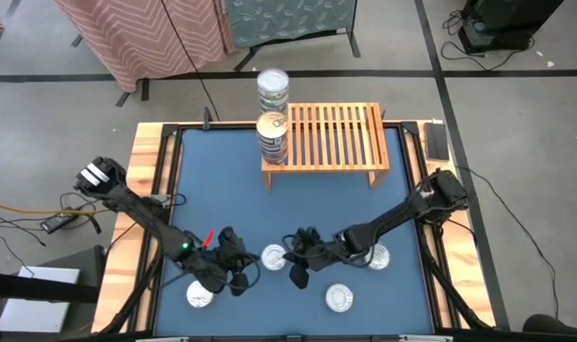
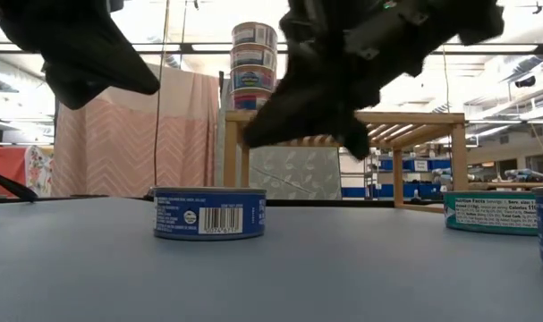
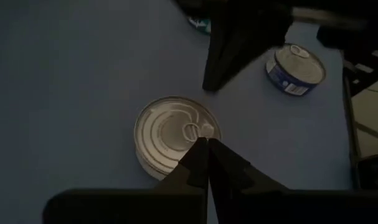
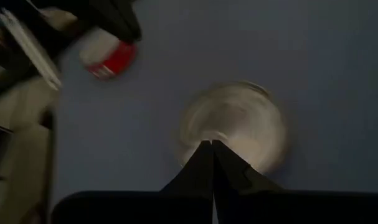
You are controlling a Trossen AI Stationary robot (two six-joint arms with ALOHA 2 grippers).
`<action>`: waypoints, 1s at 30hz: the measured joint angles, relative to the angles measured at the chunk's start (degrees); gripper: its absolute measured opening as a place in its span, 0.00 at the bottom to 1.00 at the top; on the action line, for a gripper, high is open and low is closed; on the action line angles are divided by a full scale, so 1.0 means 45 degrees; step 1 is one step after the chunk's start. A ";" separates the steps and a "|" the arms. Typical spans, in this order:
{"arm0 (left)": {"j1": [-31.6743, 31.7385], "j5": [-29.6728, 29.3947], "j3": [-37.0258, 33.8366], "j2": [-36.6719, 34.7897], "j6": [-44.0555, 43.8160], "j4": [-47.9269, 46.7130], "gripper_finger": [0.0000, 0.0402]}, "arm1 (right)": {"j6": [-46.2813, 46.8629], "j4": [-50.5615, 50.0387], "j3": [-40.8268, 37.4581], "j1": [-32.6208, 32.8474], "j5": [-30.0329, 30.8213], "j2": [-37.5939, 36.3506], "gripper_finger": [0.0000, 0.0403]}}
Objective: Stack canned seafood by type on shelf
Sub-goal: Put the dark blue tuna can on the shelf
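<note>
A silver-topped can [image 1: 273, 255] sits on the blue table [image 1: 317, 209], near the front. The left gripper [image 1: 242, 266] and the right gripper [image 1: 298, 269] hang just beside it, one on each side. Both have their fingers pressed tight together and hold nothing. More cans [image 1: 338, 298] lie close by. Farther back, two tall piles of cans [image 1: 272, 138] stand at the left end of the wooden shelf [image 1: 331, 136].
</note>
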 joint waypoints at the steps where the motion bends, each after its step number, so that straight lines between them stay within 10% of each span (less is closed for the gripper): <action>1: -0.0022 0.0020 0.0000 0.0000 -0.0011 0.0037 0.03 | 0.0001 0.0572 0.0065 0.0002 -0.0065 0.0291 0.00; 30: -0.0146 0.0146 0.0000 -0.0049 -0.3339 -0.1155 0.07 | 0.2039 -0.1667 0.0560 0.0187 0.1833 0.1063 0.00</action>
